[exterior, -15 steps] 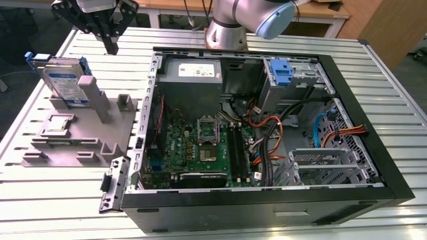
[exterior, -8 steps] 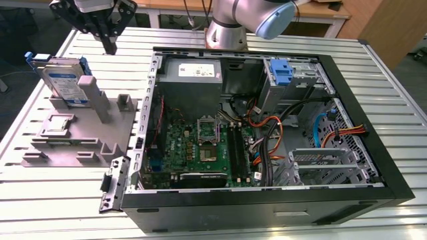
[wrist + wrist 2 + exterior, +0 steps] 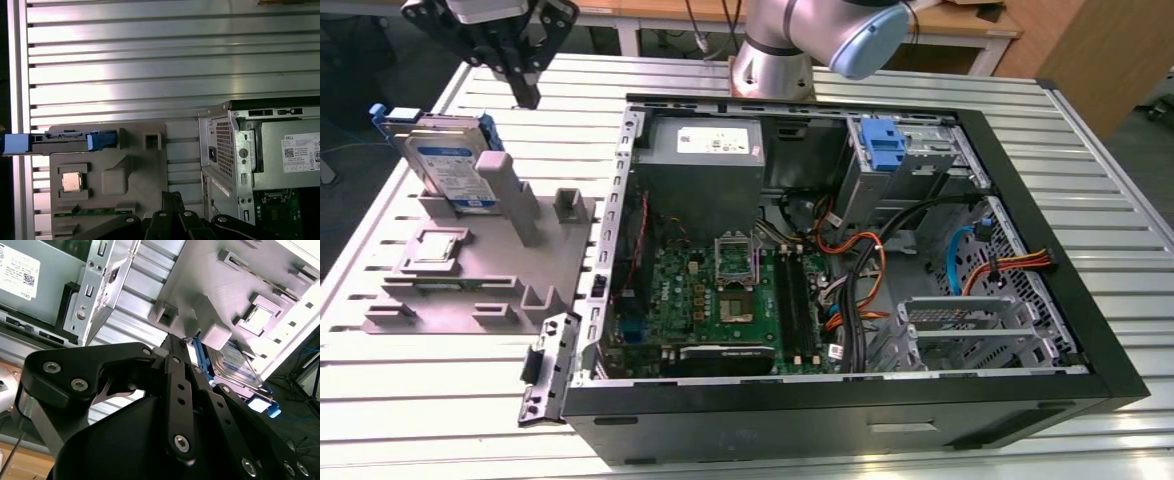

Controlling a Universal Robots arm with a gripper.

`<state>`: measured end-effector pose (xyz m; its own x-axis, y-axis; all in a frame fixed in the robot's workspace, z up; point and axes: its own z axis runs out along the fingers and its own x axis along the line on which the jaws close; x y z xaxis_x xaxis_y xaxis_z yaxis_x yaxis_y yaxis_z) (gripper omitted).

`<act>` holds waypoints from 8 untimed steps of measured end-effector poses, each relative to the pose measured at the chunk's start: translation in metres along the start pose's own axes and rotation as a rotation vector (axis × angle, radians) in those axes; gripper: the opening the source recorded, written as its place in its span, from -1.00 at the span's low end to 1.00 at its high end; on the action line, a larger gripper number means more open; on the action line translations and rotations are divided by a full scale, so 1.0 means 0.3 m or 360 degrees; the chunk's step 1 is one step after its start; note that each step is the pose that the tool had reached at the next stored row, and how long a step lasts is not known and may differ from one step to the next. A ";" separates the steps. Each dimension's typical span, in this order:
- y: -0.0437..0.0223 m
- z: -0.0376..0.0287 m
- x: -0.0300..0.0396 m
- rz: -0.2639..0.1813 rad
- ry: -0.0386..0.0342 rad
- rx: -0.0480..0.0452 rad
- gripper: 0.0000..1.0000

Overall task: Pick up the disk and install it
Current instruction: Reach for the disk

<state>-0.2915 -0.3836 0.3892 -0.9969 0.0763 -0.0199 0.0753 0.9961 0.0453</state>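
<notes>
The disk stands upright on its edge in a grey holder at the exterior view's left. It is silver-grey with a white-and-blue label and a blue carrier. In the first wrist view the disk appears edge-on, and in the second wrist view the disk lies just beyond the fingertips. My gripper hangs above the table behind the disk, a little toward the exterior view's right and apart from it. The black fingers meet at the tip in both wrist views, so the gripper is shut with nothing held.
An open computer case fills the middle of the slatted table, with a motherboard, cables, a grey power-supply box, a blue carrier in the upper bay and a metal drive cage. A processor chip rests on the holder.
</notes>
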 end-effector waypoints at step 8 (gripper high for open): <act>0.034 0.001 0.027 0.0000 0.0000 0.0000 -0.80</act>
<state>-0.2987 -0.3729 0.3891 -0.9969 0.0762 -0.0199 0.0753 0.9961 0.0453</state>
